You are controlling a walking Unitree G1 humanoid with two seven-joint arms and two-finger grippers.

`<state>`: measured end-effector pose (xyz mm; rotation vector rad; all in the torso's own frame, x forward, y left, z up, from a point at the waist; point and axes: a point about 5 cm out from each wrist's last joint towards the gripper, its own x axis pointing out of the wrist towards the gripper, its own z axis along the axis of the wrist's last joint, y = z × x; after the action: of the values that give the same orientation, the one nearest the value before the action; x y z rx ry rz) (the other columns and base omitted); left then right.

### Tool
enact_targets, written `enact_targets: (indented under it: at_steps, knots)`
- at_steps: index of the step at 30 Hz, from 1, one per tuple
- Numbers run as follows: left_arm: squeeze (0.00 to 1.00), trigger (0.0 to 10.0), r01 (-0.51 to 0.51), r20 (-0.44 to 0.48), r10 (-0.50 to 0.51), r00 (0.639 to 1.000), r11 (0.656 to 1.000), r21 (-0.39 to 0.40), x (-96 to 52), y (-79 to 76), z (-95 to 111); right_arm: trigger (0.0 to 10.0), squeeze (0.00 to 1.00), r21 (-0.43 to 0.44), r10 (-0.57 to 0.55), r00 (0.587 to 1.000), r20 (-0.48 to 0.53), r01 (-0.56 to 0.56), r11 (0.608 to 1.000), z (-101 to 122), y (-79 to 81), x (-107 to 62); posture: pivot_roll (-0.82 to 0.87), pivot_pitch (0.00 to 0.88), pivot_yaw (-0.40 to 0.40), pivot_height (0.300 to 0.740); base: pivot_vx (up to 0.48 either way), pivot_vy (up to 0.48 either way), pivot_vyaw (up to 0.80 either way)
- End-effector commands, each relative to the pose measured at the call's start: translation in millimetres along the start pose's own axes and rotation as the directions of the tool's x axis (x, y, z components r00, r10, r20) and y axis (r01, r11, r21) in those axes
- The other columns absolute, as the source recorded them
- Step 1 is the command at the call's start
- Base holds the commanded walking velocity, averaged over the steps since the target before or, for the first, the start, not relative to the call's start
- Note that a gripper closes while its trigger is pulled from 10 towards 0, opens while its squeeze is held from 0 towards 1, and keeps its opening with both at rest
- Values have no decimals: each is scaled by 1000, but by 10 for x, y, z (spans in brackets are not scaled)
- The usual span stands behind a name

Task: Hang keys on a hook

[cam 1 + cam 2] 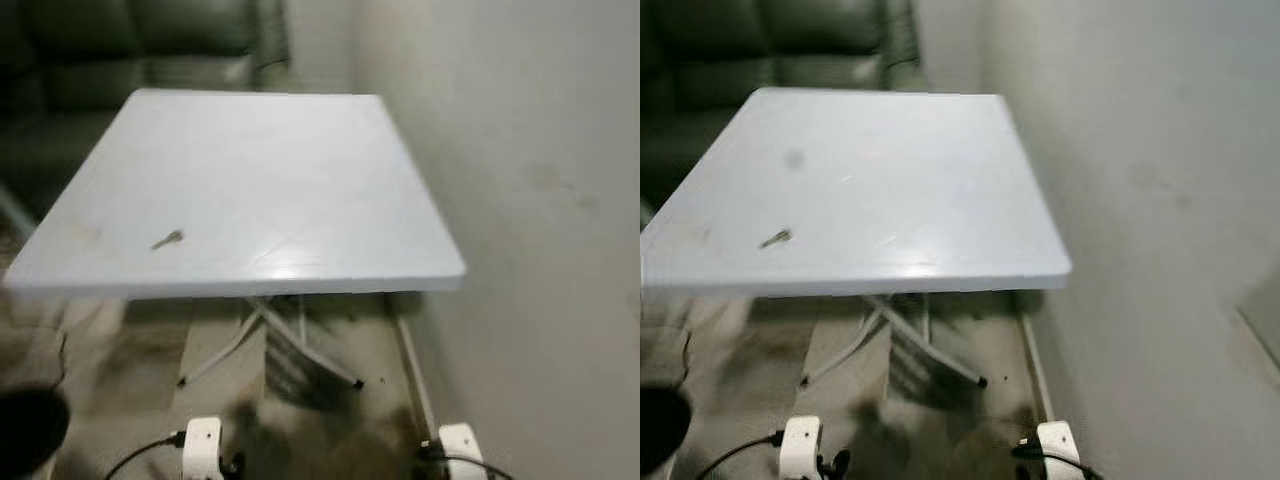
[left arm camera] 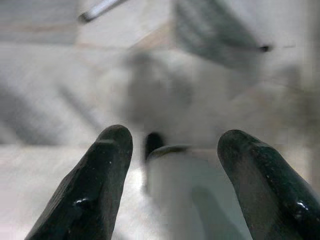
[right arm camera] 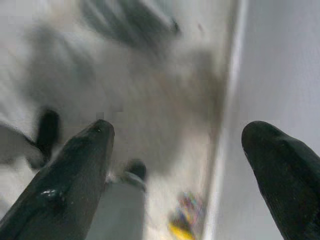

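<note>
A small metal key (image 1: pixel 167 239) lies on the white folding table (image 1: pixel 300 180), near its front left corner. Both arms hang low, away from the table. The left gripper (image 2: pixel 172 145) is open over the floor, with a white foot showing between its black fingers (image 2: pixel 95 190). The right gripper (image 3: pixel 180 140) is also open, wide, above the floor beside the wall, holding nothing.
A pale wall (image 1: pixel 530 200) runs along the right of the table. A dark green sofa (image 1: pixel 130 45) stands behind it. The table's crossed white legs (image 1: pixel 270 340) reach the floor under it. My two white grippers hang above the floor in front.
</note>
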<state>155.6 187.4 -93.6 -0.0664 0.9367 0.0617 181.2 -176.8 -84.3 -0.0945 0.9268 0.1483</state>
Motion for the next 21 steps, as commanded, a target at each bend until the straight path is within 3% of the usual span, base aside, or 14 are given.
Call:
enact_targets:
  at_steps: [1,5,15,21]
  knots:
    - [0,10000,16,29,-16,999,1000,6,30,-70,103,10000,0,9,-13,1000,-24,13,1000,-90,-45,-27,-61,0,-41,724,0,0,800]
    - [0,10000,16,35,-16,999,1000,-6,36,-69,128,10000,0,80,-15,1000,-13,16,997,-90,-50,-29,-62,0,-41,724,0,0,400]
    - [0,10000,16,38,-15,999,1000,-5,39,-67,142,10000,0,77,-13,1000,-8,13,997,-77,-50,-27,-64,0,-40,724,0,0,0]
    - [0,10000,17,39,-17,999,1000,-7,43,-65,158,10000,0,89,-8,1000,-7,9,996,-75,-40,-25,-63,0,-40,724,0,303,0]
